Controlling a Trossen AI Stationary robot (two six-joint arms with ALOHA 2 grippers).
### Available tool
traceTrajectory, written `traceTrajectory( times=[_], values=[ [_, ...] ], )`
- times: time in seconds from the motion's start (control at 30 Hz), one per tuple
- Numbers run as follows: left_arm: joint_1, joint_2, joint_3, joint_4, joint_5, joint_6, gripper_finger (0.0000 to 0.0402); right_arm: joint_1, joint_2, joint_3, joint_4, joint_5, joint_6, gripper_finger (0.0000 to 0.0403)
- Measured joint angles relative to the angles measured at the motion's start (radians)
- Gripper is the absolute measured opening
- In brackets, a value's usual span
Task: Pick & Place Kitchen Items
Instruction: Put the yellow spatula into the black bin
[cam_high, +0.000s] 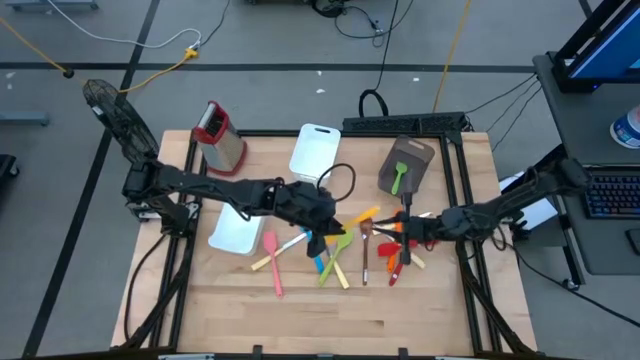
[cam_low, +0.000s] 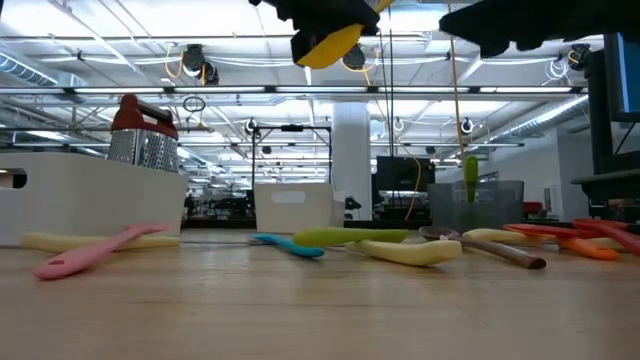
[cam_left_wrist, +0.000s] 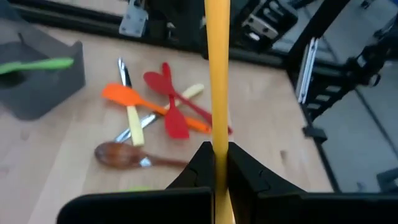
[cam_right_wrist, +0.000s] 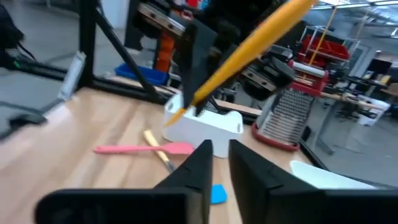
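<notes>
While I watch from my remote station, these are my notes:

Left end effector (cam_left_wrist: 216, 163): clamped tight on a yellow spatula (cam_left_wrist: 217, 74), held up off the surface (cam_high: 430, 300) over the middle of the utensil pile.

Right end effector (cam_right_wrist: 219, 155): nothing between its fingers, which stand a narrow gap apart; I see it above the right side of the pile, facing the left arm.

Below the right end effector: brown wooden spoon (cam_left_wrist: 121, 154), orange spatula (cam_left_wrist: 127, 96), two red utensils (cam_left_wrist: 171, 93) and cream-handled cutlery (cam_left_wrist: 134, 115), overlapping.

Farther left: pink spatula (cam_high: 272, 258), blue and green utensils lying near it.

Back of the surface: grey holder (cam_high: 405, 165) with a green spatula (cam_high: 399, 177), white trays (cam_high: 315, 148), grater (cam_high: 218, 136).
</notes>
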Motion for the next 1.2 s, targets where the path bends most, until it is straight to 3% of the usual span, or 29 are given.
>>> traceTrajectory(
  times=[0.13, 0.27, 0.4, 0.9, 1.2],
  values=[
    [-0.002, 0.0, 0.0, -0.065, -0.085, 0.003, 0.0008, -0.008, 0.061, 0.0, 0.022, 0.016, -0.097, 0.0104],
    [-0.001, 0.0, 0.0, -0.157, -0.221, -0.023, 0.0008, -0.001, 0.127, 0.0, 0.022, 0.12, -0.207, 0.0143],
    [0.019, 0.007, 0.0, -0.192, -0.273, -0.088, 0.0008, 0.003, 0.204, 0.006, 0.03, 0.203, -0.306, 0.0165],
    [0.093, 0.034, -0.002, -0.337, -0.164, -0.311, 0.0008, 0.043, 0.486, 0.16, 0.078, 0.47, -0.72, 0.0176],
    [0.085, 0.033, -0.002, -0.341, -0.137, -0.356, 0.0008, 0.042, 0.609, 0.284, 0.114, 0.526, -0.941, 0.0178]
  ],
)
